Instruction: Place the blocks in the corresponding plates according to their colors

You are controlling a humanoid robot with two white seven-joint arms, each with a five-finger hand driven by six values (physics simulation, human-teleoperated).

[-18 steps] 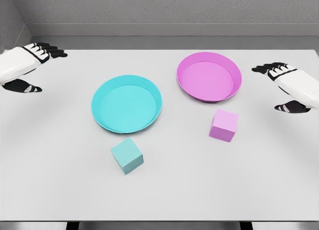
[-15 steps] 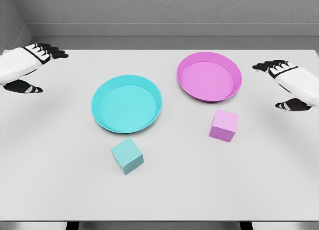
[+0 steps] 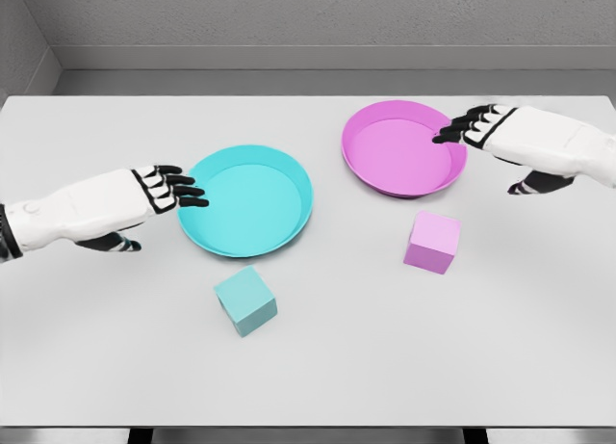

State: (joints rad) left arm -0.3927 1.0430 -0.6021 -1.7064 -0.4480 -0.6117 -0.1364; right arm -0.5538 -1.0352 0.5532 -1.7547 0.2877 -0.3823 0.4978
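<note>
- No brand, label or writing can be read on any object or on the arms.
- The white table carries a cyan plate left of centre and a pink plate farther back on the right; the two plates sit close together but apart.
- The cyan block rests on the table just in front of the cyan plate, not touching it, turned a little so a corner faces the camera.
- The pink block stands on the table in front of the pink plate, also clear of its rim.
- The left hand reaches in from the left edge, fingers extended and slightly spread, holding nothing; its dark fingertips are at the cyan plate's left rim (whether they touch it cannot be told).
- The right hand comes in from the right edge, fingers stretched out and loose, empty, its tips over the pink plate's right rim.
- Both forearms are cut off by the picture's sides, and the thumbs are partly hidden beneath the palms.
- The table's front legs are only stubs at the bottom edge.
</note>
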